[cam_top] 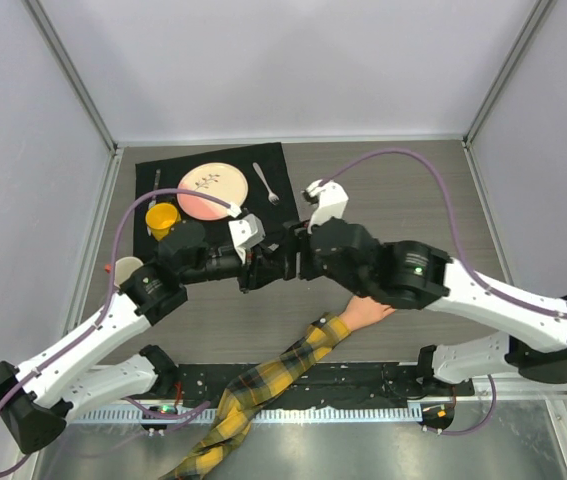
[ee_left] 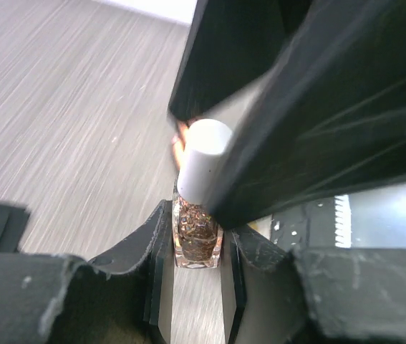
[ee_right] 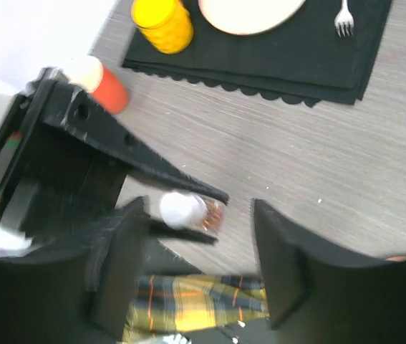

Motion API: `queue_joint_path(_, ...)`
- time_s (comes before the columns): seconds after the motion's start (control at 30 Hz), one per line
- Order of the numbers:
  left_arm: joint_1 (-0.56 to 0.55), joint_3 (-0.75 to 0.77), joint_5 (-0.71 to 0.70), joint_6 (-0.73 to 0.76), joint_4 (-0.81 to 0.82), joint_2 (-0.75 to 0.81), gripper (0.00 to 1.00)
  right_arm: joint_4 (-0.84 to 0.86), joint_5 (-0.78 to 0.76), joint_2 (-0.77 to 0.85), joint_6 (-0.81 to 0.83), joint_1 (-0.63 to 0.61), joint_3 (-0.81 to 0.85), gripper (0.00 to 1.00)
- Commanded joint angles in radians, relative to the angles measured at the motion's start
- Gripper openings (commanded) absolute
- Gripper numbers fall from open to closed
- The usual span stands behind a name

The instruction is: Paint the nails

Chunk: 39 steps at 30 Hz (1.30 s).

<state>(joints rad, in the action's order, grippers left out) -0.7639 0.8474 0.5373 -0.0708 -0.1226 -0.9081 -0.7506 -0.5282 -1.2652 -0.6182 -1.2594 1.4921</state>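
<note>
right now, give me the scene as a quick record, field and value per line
left gripper: shut on polish bottle
cap: white, on the bottle
right gripper: open, fingers either side of the cap
mannequin hand: on the table, partly under the right arm
nails: hidden in every view
sleeve: yellow-and-dark plaid
placemat: far left, holding plate, fork, yellow cup

We can read no text, brand or number anywhere. The bottle, lower centre of the left wrist view, bears no label; the plate's dark mark is a leafy sprig.
</note>
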Motion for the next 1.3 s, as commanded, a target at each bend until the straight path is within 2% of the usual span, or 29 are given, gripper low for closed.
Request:
queue_joint_path(0.0,0.006,0.058,0.206,-0.015,0.112,-0.023,0.0,0.008,0.131,0.177,0.095,0.046,-0.026,0.73)
queue_joint_path(0.13,0.006,0.088,0.361,-0.05,0.107,-0.075,0.0,0.023,0.319,0.268,0.23,0.12,-0.068,0.87)
queue_joint_path(0.17,0.008,0.093,0.401,-0.061,0.11,-0.084,0.0,0.037,0.438,0.277,0.259,0.142,-0.076,0.88)
queue_joint_path(0.27,0.008,0.105,0.558,-0.131,0.156,-0.132,0.0,0.054,0.623,0.274,0.35,0.156,-0.09,0.88)
queue_joint_path(0.33,0.006,0.111,0.643,-0.196,0.19,-0.162,0.0,0.057,0.663,0.253,0.395,0.158,-0.079,0.88)
queue_joint_path(0.43,0.008,0.111,0.699,-0.239,0.232,-0.175,0.0,0.068,0.709,0.231,0.435,0.163,-0.063,0.78)
queue_joint_path(0.5,0.006,0.108,0.71,-0.248,0.245,-0.179,0.0,0.08,0.752,0.225,0.445,0.175,-0.055,0.66)
queue_joint_path(0.8,0.008,0.105,0.728,-0.258,0.258,-0.172,0.0,0.092,0.852,0.216,0.456,0.221,-0.056,0.41)
queue_joint_path(1.17,0.011,0.099,0.665,-0.238,0.264,-0.143,0.0,0.14,0.976,0.233,0.426,0.255,-0.139,0.37)
queue_joint_path(1.23,0.017,0.094,0.65,-0.236,0.265,-0.138,0.0,0.146,0.981,0.239,0.419,0.259,-0.153,0.3)
queue_joint_path(1.27,0.018,0.094,0.644,-0.236,0.271,-0.135,0.0,0.146,0.975,0.24,0.419,0.262,-0.161,0.21)
